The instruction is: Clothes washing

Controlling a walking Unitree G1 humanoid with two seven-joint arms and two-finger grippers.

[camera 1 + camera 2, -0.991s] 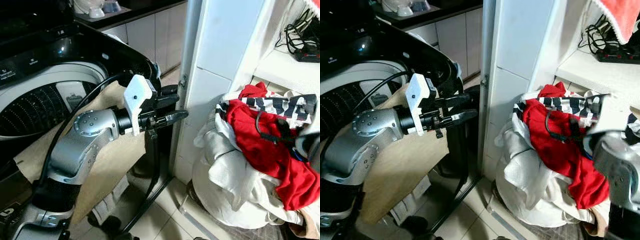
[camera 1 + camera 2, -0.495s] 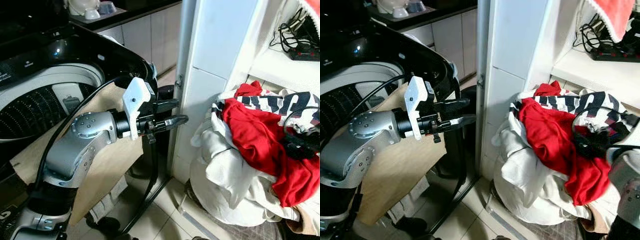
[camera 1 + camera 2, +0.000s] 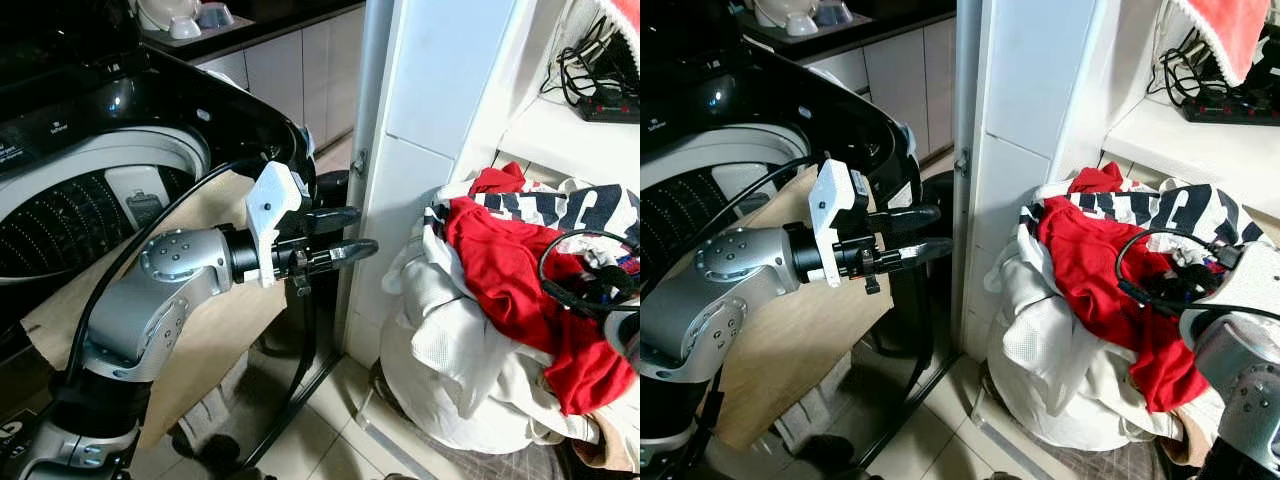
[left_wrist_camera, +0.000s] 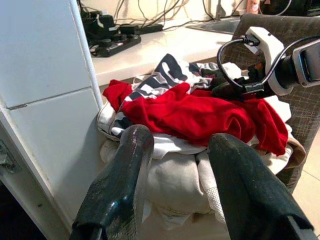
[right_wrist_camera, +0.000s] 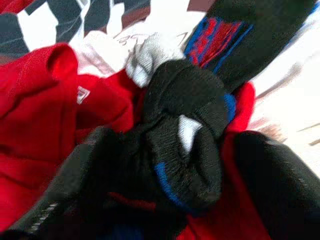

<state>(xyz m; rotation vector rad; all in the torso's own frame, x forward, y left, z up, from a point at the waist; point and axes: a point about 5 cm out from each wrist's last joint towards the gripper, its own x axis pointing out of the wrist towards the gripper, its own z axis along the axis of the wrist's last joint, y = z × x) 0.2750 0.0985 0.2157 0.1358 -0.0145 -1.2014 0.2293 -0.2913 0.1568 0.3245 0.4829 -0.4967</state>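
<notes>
Black sock [image 5: 182, 135] — seemingly bunched — between right tool [image 5: 175, 165] fingers.

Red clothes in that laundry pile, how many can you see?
1 for sure: a red garment draped across the top of the pile, under the right gripper. A red bit at the back may be another; more may be buried.

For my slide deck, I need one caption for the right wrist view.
Right pincer open around a black sock lying on a red shirt.
</notes>
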